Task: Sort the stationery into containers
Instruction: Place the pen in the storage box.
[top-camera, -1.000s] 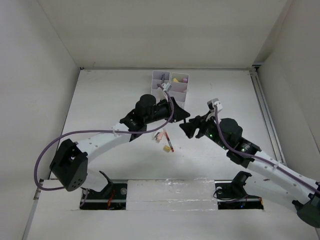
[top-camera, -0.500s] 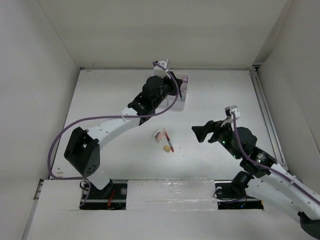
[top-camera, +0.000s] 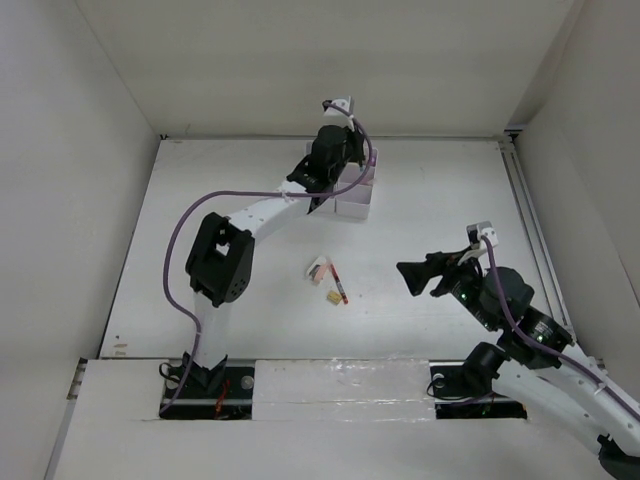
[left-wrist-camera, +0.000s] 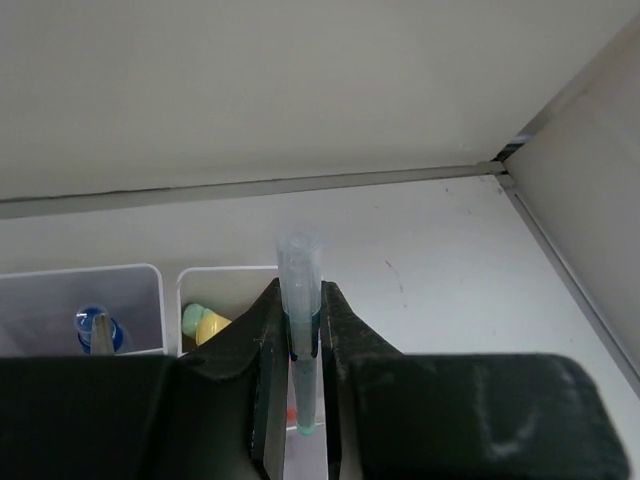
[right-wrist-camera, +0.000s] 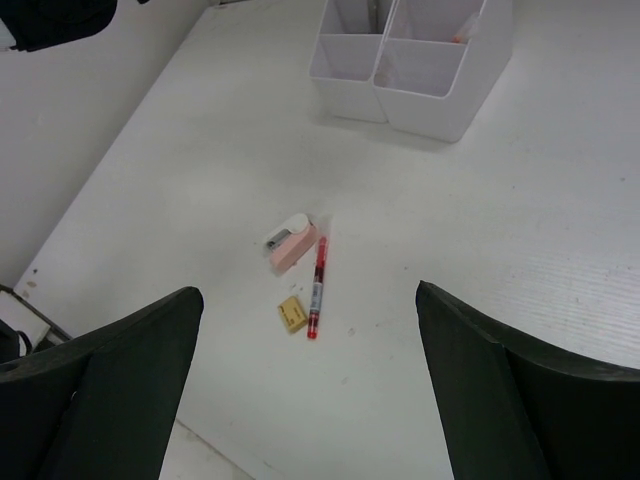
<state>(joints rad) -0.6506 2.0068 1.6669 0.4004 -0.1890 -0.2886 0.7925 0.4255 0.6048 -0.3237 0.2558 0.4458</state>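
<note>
My left gripper (top-camera: 358, 136) is over the white organizer tray (top-camera: 360, 203) at the back of the table. In the left wrist view it (left-wrist-camera: 300, 312) is shut on a clear-capped, green-tipped pen (left-wrist-camera: 298, 262), held upright above the tray's compartments (left-wrist-camera: 150, 272). One compartment holds a blue-capped marker (left-wrist-camera: 92, 325), the one beside it green and yellow highlighters (left-wrist-camera: 205, 322). A red pen (top-camera: 339, 283), a pink eraser (top-camera: 320, 268) and a yellow eraser (top-camera: 332, 297) lie mid-table. My right gripper (top-camera: 414, 274) is open and empty, to their right. They also show in the right wrist view, between its fingers (right-wrist-camera: 140, 350).
The table is boxed in by white walls on the left, back and right, with a rail (top-camera: 530, 220) along the right side. The tray (right-wrist-camera: 420, 70) stands beyond the loose items in the right wrist view.
My left arm has swung from mid-table back to the tray, carrying the pen. My right gripper has drawn back to the right, away from the loose items.
</note>
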